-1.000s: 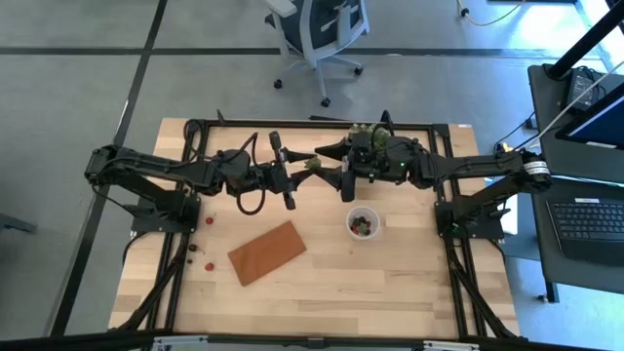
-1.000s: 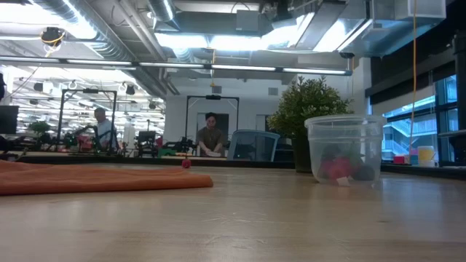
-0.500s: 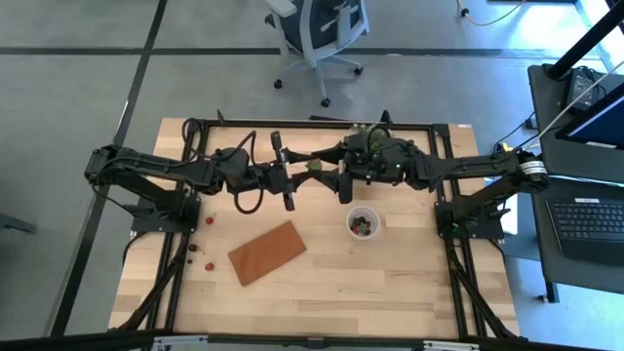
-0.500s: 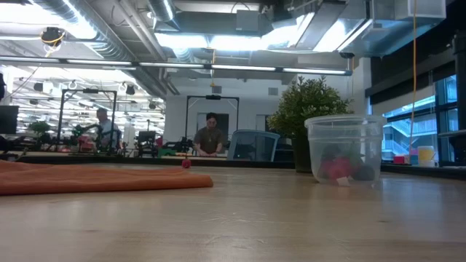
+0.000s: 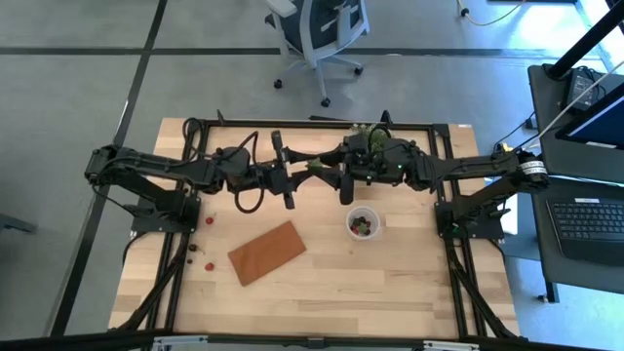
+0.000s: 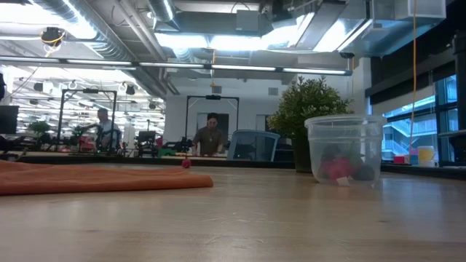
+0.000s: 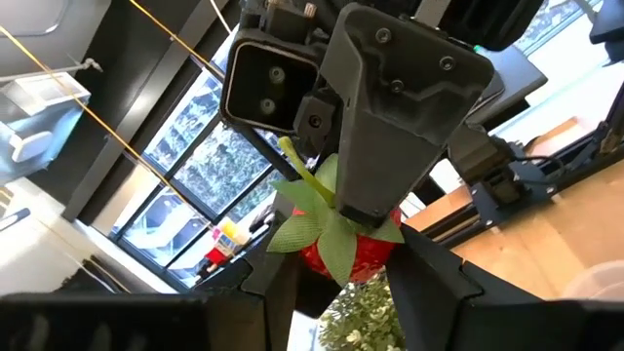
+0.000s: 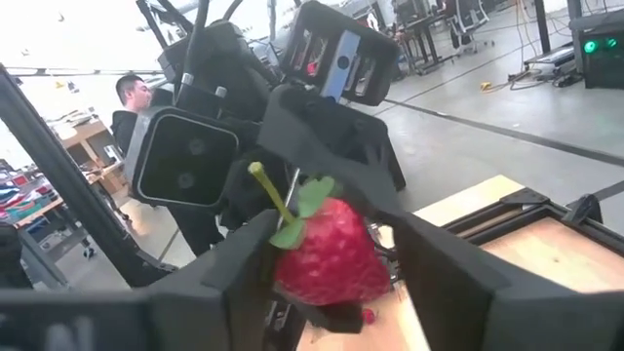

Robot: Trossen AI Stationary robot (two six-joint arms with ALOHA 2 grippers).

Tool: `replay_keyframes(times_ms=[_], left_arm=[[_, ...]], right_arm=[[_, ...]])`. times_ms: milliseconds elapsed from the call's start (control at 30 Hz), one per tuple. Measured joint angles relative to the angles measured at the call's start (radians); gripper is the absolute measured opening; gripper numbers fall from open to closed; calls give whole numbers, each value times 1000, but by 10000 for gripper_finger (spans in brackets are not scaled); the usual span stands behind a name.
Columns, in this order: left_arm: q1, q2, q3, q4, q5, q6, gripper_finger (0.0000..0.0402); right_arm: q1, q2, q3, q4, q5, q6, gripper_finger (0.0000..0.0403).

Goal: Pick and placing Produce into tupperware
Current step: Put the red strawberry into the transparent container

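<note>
Above the bench [image 5: 390, 292], the right hand [image 5: 327, 171] had just narrowed its fingers around a strawberry [image 8: 327, 255] that the left hand [image 5: 292, 178] was grasping, where 1 second earlier they stood wide. A handover appeared under way, though which hand bore the weight was unclear. The tupperware [image 5: 364, 222], partly filled, waited just beside them.

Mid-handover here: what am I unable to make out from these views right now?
- Low view: the left gripper, the right gripper and the strawberry between them sit above the frame's top edge.
- High view: the produce in the tupperware is too small to count.
- High view: the loose pieces by the left arm's base are too small to identify.
- High view: the plant is mostly hidden by the right arm.
</note>
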Motion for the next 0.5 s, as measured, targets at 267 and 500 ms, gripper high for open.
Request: replay_keyframes(times_ms=[267, 500], left_arm=[[7, 0, -1, -3, -20, 15, 133], [5, 0, -1, -3, -25, 13, 134]], right_arm=[[-1, 0, 0, -4, 5, -15, 158], [-1, 0, 0, -5, 6, -16, 158]])
